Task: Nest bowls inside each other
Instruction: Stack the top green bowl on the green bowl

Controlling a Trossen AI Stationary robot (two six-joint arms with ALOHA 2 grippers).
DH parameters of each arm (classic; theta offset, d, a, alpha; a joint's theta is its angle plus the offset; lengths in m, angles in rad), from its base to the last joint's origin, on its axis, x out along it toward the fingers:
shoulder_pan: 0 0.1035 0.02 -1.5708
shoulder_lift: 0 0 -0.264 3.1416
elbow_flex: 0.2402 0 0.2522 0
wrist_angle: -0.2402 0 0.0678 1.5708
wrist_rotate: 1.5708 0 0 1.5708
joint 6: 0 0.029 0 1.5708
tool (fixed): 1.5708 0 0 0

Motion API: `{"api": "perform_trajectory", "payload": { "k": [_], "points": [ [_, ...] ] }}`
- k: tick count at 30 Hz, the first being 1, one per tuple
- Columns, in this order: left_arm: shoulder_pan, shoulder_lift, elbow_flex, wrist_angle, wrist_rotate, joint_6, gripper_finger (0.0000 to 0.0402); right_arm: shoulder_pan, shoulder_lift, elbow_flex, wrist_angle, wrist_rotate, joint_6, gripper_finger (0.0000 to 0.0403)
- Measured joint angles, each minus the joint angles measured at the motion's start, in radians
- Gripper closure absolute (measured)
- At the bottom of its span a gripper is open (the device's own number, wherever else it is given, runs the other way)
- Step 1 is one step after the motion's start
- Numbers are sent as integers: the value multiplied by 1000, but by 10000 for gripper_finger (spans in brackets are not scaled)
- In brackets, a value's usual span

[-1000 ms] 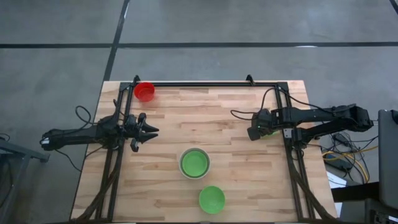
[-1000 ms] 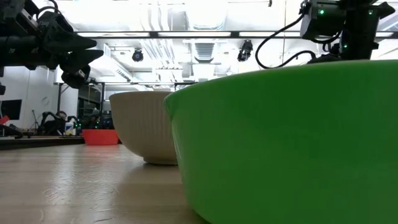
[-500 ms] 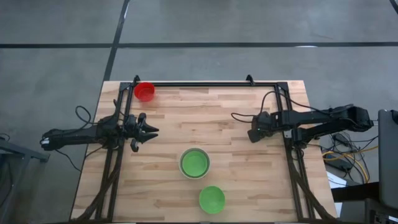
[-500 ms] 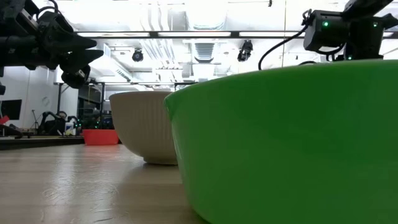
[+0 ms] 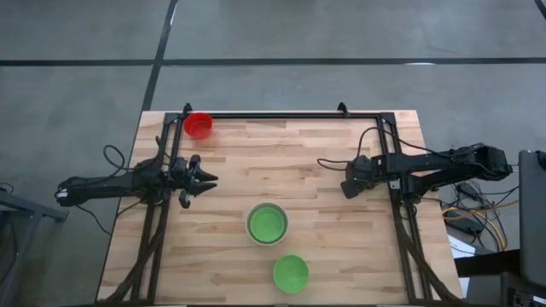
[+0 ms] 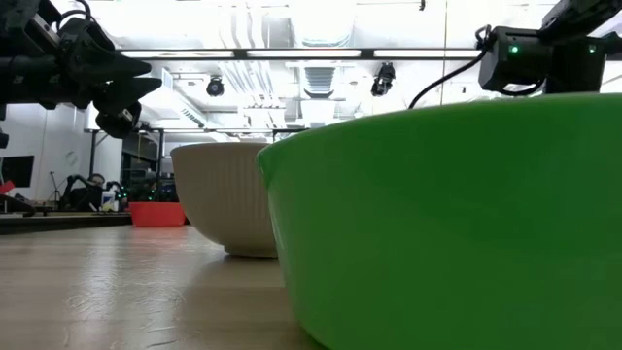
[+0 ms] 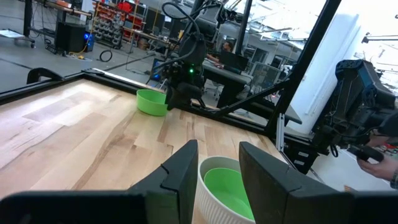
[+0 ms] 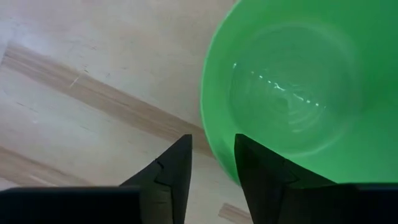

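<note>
A green bowl (image 8: 298, 87) stands on the wood near the table's right edge. My right gripper (image 8: 212, 163) points down over it, open, one finger outside its rim and one over its inside. In the high view the right gripper (image 5: 350, 184) hides this bowl. At the middle, a whitish bowl (image 5: 268, 223) holds a green bowl (image 7: 225, 185) nested in it. Another green bowl (image 5: 290, 273) sits by the near edge, and a red bowl (image 5: 198, 125) at the far left corner. My left gripper (image 5: 205, 179) waits open and level at the left. My right gripper comes at the green bowl from above with the bowl's rim (image 8: 210, 144) between its two fingers. Wood shows between the outer finger (image 8: 169, 167) and the rim. Whether the inner finger (image 8: 261, 168) touches the bowl cannot be told.
A black frame (image 5: 281, 114) runs along the table's far edge and down both sides beside the arms' bases. Bare wood lies between the bowls. A person's hand (image 7: 376, 158) shows beyond the table in the left wrist view.
My right gripper has come down over the green bowl near the table's right edge. The bowls have stayed in place.
</note>
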Motion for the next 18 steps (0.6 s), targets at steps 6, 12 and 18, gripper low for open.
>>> {"api": "perform_trajectory", "payload": {
  "k": [6,12,18],
  "points": [
    [0,0,0,0,0,0,280,0,0,9,0,3,61,300],
    [0,0,0,0,0,0,280,0,0,9,-45,4,77,311],
    [0,0,0,0,0,0,280,0,0,9,-26,-19,131,324]
  ]
}}
